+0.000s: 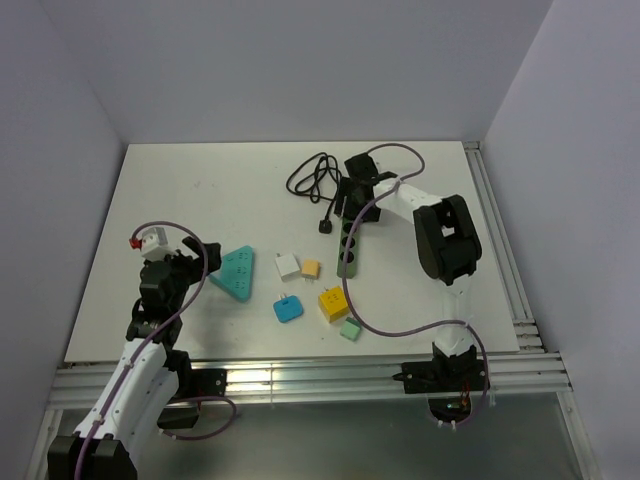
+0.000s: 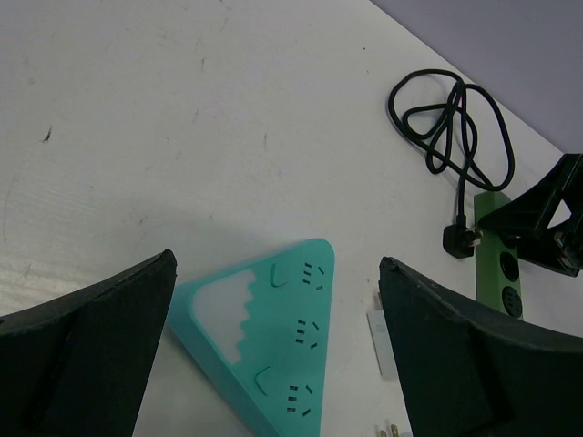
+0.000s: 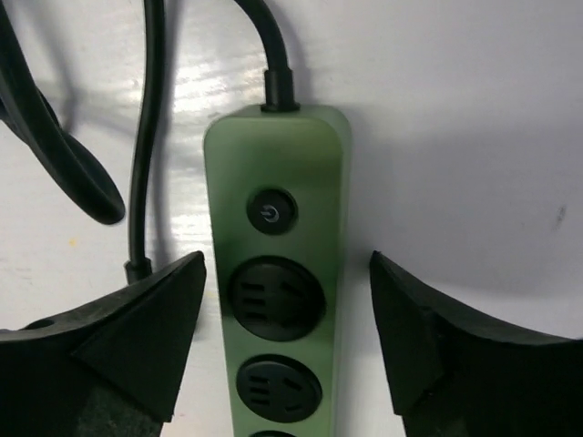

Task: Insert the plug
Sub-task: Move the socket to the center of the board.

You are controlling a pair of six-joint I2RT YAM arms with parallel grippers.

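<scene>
While the right tool point(image 3: 282, 309) stands open astride the green power strip point(image 3: 278, 164), the black plug point(image 1: 325, 226) lies on the table point(image 1: 200, 190) just beside that strip; the left tool point(image 2: 278, 269) gapes above the teal socket point(image 2: 291, 364).

The olive-green power strip point(image 1: 349, 256) lies flat, its black round sockets point(image 3: 276, 298) facing up, with a round power button point(image 3: 271, 212) at the cord end. Its black cord point(image 1: 312, 177) coils beyond the far end. The black plug point(image 1: 325, 225) lies loose just left of the strip, unplugged.
</scene>
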